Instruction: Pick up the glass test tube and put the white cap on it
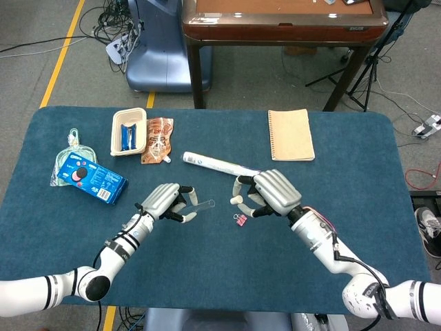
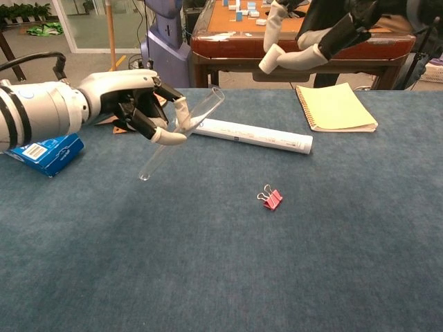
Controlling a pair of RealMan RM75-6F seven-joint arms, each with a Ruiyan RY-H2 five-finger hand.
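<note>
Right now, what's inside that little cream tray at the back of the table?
The cream tray holds a couple of blue packets, lying side by side. Anything beneath them is covered. The chest view hides the tray behind the left hand.

Between the left hand (image 1: 164, 200) holding the glass test tube (image 2: 181, 133) and the right hand (image 1: 271, 192) pinching the white cap (image 2: 268, 59) lies an open gap of air above the blue table (image 1: 207, 269). Under that gap the pink binder clip (image 1: 241, 220) sits low on the cloth, just below the right hand in the head view. The long white paper roll (image 2: 243, 133) lies across the table just behind the clip, low as well. The notebook (image 1: 290, 134) lies flat beyond the roll's right end. Left of the roll, a snack pouch (image 1: 158, 140), a beige tray (image 1: 129, 131) and a blue box (image 1: 91, 178) crowd the table. The wide near stretch in front of the clip is bare cloth.
</note>
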